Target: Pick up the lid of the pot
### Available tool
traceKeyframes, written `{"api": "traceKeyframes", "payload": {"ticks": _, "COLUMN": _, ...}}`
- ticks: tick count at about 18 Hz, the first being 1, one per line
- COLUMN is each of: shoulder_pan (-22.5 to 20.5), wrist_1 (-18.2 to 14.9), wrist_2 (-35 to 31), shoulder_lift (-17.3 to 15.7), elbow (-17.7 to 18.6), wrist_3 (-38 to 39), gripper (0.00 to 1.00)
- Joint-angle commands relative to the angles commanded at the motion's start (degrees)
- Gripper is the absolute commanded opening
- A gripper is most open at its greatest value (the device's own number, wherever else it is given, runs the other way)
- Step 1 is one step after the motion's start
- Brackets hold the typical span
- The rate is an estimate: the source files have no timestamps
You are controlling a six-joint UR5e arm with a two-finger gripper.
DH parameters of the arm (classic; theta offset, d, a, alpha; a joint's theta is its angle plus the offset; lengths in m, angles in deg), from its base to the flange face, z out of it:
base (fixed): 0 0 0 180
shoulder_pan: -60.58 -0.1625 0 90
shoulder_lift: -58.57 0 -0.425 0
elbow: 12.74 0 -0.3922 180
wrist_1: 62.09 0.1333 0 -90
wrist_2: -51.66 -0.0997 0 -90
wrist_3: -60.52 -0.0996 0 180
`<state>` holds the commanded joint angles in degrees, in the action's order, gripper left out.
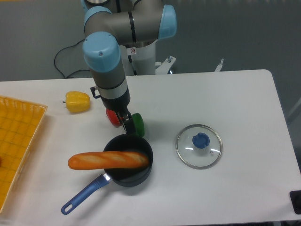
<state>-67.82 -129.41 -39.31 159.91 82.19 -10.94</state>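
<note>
The gripper point(128, 126) hangs from the arm at the centre-left, pointing down over the back rim of the dark pan. Its black fingers are seen against the dark pan, so their spacing is unclear. To the right on the white table lies the pot lid point(188, 153), a round clear glass disc with a metal rim and a round blue knob point(201, 140) facing up. A wide stretch of table separates the lid from the gripper, and nothing covers the lid.
The pan point(129, 178) has a blue handle point(87, 192) towards the front left and holds a brown baguette-like item point(106, 160). Behind it are green point(138, 125) and red point(112, 117) objects, with a yellow one point(77, 101) farther left. An orange-yellow crate point(28, 110) stands at the left edge.
</note>
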Motion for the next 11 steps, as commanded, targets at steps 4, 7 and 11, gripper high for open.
{"api": "traceKeyframes", "payload": {"ticks": 4, "shoulder_pan": 0.0, "wrist_1": 0.1, "wrist_2": 0.4, "shoulder_lift": 0.7, "elbow": -0.2, "wrist_3": 0.4, "gripper": 1.0}}
{"api": "traceKeyframes", "payload": {"ticks": 7, "shoulder_pan": 0.0, "wrist_1": 0.1, "wrist_2": 0.4, "shoulder_lift": 0.6, "elbow": -0.2, "wrist_3": 2.6, "gripper": 1.0}}
{"api": "traceKeyframes", "payload": {"ticks": 11, "shoulder_pan": -0.1, "wrist_1": 0.5, "wrist_2": 1.8, "shoulder_lift": 0.2, "elbow": 2.9, "wrist_3": 2.8, "gripper": 1.0}}
